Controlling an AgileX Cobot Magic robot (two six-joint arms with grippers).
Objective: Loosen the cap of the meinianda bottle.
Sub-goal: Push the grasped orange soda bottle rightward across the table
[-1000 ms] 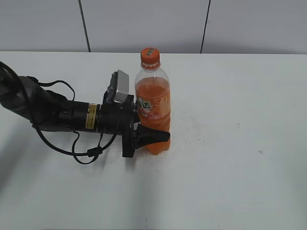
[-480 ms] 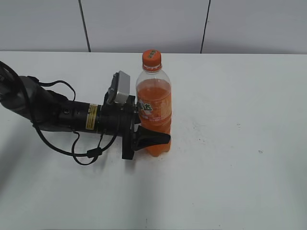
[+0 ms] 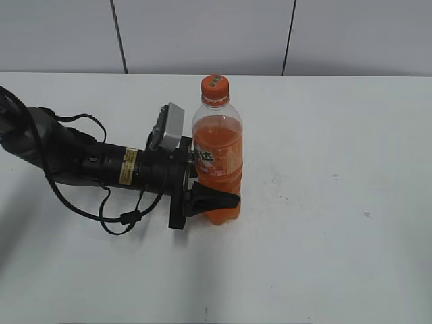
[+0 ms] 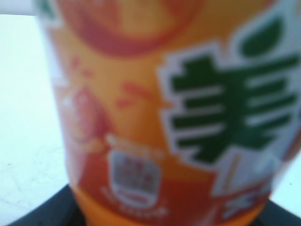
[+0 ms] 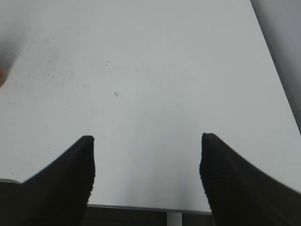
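Left fingers point(image 3: 214, 200) clamp upright meinianda bottle point(image 3: 218, 152) horizontally.

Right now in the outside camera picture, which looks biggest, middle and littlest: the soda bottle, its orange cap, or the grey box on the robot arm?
1. The meinianda bottle, biggest.
2. The grey box on the left arm.
3. The cap, littlest.

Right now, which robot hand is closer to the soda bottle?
Left. The left hand is clamped around the bottle low down. The right hand is open over bare table, with only a sliver of orange at its view's edge.
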